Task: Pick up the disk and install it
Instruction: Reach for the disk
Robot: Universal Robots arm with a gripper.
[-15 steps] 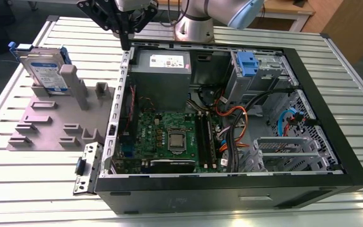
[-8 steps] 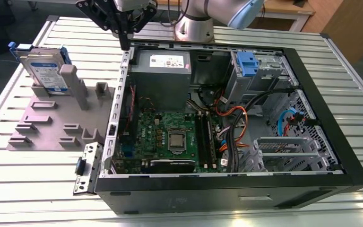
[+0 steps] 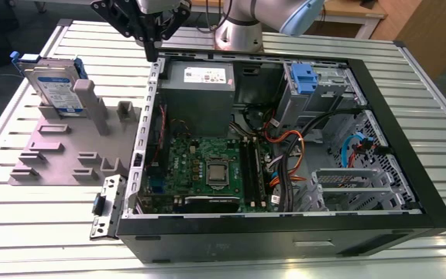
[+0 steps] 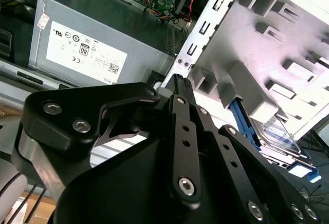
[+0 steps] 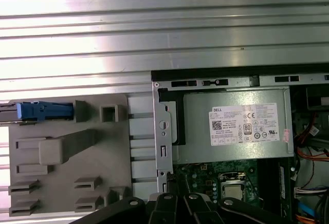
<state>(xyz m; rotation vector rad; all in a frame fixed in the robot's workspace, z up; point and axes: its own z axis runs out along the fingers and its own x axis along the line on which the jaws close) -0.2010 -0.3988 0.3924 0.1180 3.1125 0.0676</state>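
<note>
Pressed together and holding nothing, the black jaws of the pale robot arm (image 3: 238,26) hang point-down in the exterior view. They are above the rim of an open black computer case (image 3: 409,180), over the corner that holds a boxy grey metal power supply with a white sticker (image 3: 200,78). We see that power supply (image 5: 234,126) beyond the jaws in both wrist views.

The disk (image 3: 53,87) is a flat silver-grey hard drive with a white-and-blue label, framed by a blue plastic bracket. It stands upright on its edge in a slot of a grey plastic fixture plate (image 3: 60,154). It is on the exterior view's left of the case and apart from the jaws. In the first wrist view, we make out the disk (image 5: 43,111) edge-on at the fixture's end.

Inside the case lie a green motherboard (image 3: 207,168), a tangle of orange and black cables (image 3: 285,145), and a small blue plastic clip (image 3: 304,78) in the drive bay. Case and fixture rest side by side on a ribbed aluminium table (image 3: 21,232).
</note>
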